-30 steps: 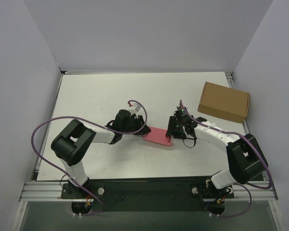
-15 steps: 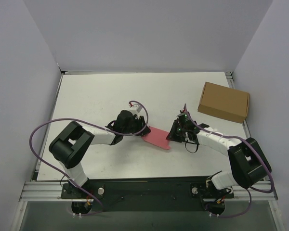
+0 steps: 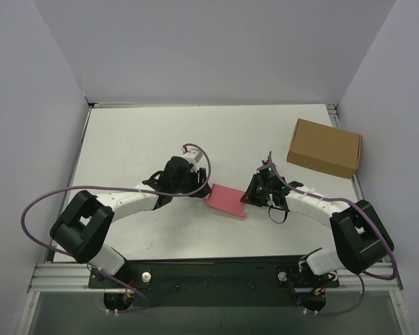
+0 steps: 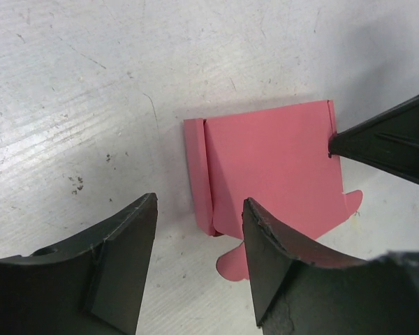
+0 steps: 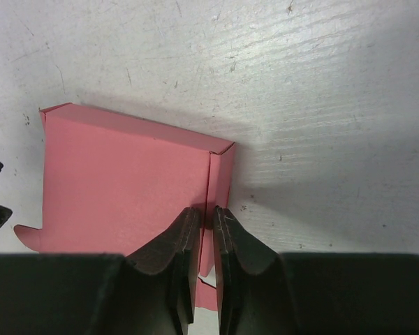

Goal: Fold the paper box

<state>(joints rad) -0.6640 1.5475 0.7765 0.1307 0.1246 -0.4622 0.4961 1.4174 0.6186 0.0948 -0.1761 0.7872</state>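
The paper box (image 3: 226,199) is a flat pink card on the white table, between the two grippers. Its left side flap (image 4: 198,174) is folded up, and a rounded tab (image 4: 232,264) sticks out below. My left gripper (image 3: 199,187) (image 4: 199,204) stands open at the card's left edge, with the flap just ahead of the gap between its fingers. My right gripper (image 3: 250,195) (image 5: 206,213) is shut on the card's raised right flap (image 5: 221,167), thin pink card showing between the pads. The right gripper's fingers (image 4: 387,139) show at the card's far edge in the left wrist view.
A larger brown cardboard box (image 3: 325,148) lies at the back right of the table (image 3: 140,139). Grey walls close in the table on the left, back and right. Purple cables loop out from both arms.
My left gripper has opened and let go of the card's left edge, and its elbow has swung out to the left. My right gripper has closed on the right flap.
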